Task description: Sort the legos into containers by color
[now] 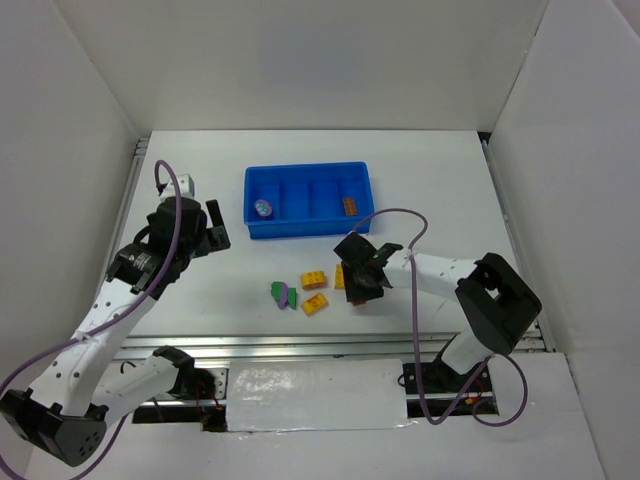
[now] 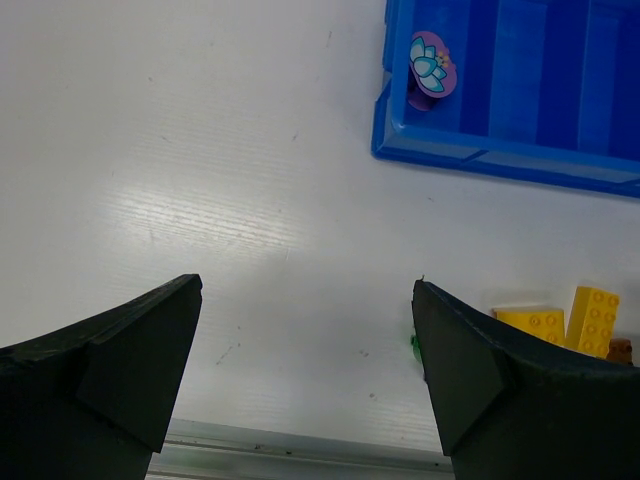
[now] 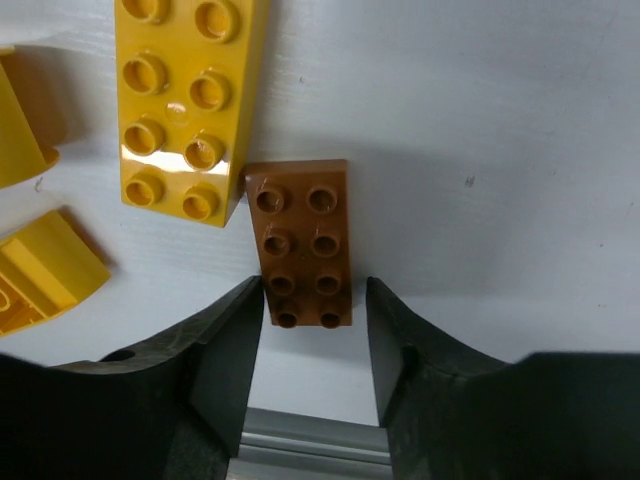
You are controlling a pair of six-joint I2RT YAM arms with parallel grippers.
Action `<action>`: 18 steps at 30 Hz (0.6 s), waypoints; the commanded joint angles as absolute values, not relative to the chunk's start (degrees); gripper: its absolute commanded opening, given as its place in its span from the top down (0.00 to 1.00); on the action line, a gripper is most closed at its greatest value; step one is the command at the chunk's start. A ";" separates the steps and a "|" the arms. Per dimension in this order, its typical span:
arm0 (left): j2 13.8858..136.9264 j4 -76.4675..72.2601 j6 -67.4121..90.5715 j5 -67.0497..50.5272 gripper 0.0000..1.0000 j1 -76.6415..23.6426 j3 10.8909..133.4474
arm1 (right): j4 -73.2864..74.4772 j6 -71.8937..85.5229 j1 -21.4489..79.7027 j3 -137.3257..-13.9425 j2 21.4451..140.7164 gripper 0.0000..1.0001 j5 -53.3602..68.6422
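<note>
A brown lego (image 3: 300,240) lies flat on the table beside a long yellow lego (image 3: 185,100). My right gripper (image 3: 314,295) straddles the brown lego's near end, jaws narrow; the left finger touches it and a thin gap shows at the right finger. From above, the right gripper (image 1: 358,290) is down among the loose legos: yellow ones (image 1: 314,279), a green one (image 1: 277,291) and a purple one (image 1: 285,296). The blue tray (image 1: 305,232) holds a purple piece (image 1: 263,208) at its left end and a brown lego (image 1: 350,206) at its right. My left gripper (image 1: 215,225) hovers open and empty left of the tray.
In the left wrist view the tray's corner (image 2: 480,160) is at upper right, and the table's metal front rail (image 2: 300,445) runs along the bottom. White walls enclose the table on three sides. A purple cable loops over each arm.
</note>
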State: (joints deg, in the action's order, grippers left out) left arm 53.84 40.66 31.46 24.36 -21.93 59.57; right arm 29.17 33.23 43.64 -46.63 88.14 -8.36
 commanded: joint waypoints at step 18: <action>52.21 38.58 29.97 22.94 0.01 -21.71 59.15 | 29.45 38.14 43.16 -46.06 84.56 0.96 -12.66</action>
